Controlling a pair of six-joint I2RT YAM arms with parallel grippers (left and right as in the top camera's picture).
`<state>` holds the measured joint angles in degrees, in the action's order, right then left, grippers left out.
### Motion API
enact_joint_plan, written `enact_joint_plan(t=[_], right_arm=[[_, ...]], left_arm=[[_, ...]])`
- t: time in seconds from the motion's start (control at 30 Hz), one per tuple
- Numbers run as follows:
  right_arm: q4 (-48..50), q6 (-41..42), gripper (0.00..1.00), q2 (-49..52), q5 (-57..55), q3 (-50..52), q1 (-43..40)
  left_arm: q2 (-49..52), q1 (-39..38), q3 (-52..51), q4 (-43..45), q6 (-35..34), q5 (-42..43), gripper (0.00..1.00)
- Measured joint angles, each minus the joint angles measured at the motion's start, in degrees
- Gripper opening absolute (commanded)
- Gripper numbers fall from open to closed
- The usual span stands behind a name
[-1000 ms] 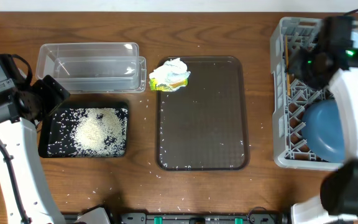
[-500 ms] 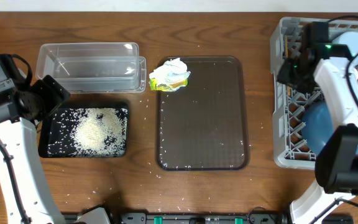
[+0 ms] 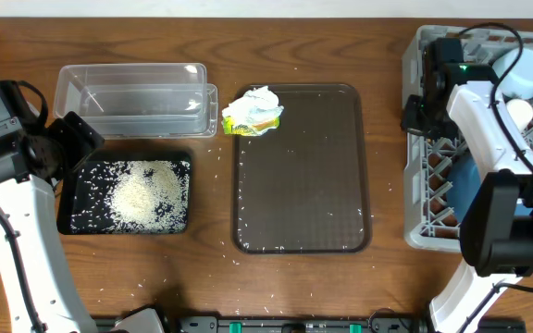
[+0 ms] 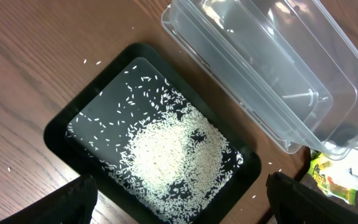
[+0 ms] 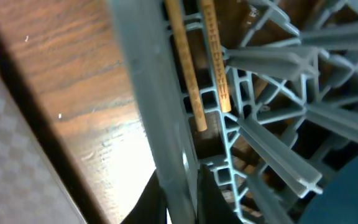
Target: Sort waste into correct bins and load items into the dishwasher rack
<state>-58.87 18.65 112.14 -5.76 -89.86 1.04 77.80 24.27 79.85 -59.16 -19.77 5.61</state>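
Right gripper at left wall of rack, grip not discernible; chopsticks lying inside along that wall, dark-blue bowl near. Left gripper spread wide, empty, above rice in black tray. Clear tub just beside. Tissue on corner of brown tray. Wooden table, stray grains.

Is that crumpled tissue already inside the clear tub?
No, the crumpled tissue lies on the brown tray's corner, beside the clear tub.
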Motion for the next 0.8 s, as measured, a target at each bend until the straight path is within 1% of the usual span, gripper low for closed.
enact_joint_plan(t=[0.13, 0.23, 0.4, 0.67, 0.8], right_arm=[[-3.3, -2.1, 0.01, 0.0, 0.4, -0.1, 0.6], [-5.4, -4.5, 0.03, -0.2, 0.8, -0.1, 0.6], [-8.1, -10.1, 0.02, -0.3, 1.5, -0.1, 0.1], [-7.2, -16.8, 0.01, -0.5, 4.2, 0.0, -1.4], [-5.7, -21.1, 0.01, -0.6, 7.4, 0.0, -2.6]], left_arm=[[0.0, 0.0, 0.0, 0.0, 0.0, 0.0, 0.9], [0.0, 0.0, 0.0, 0.0, 0.0, 0.0, 0.9], [0.0, 0.0, 0.0, 0.0, 0.0, 0.0, 0.9], [0.0, 0.0, 0.0, 0.0, 0.0, 0.0, 0.9], [0.0, 0.0, 0.0, 0.0, 0.0, 0.0, 0.9]])
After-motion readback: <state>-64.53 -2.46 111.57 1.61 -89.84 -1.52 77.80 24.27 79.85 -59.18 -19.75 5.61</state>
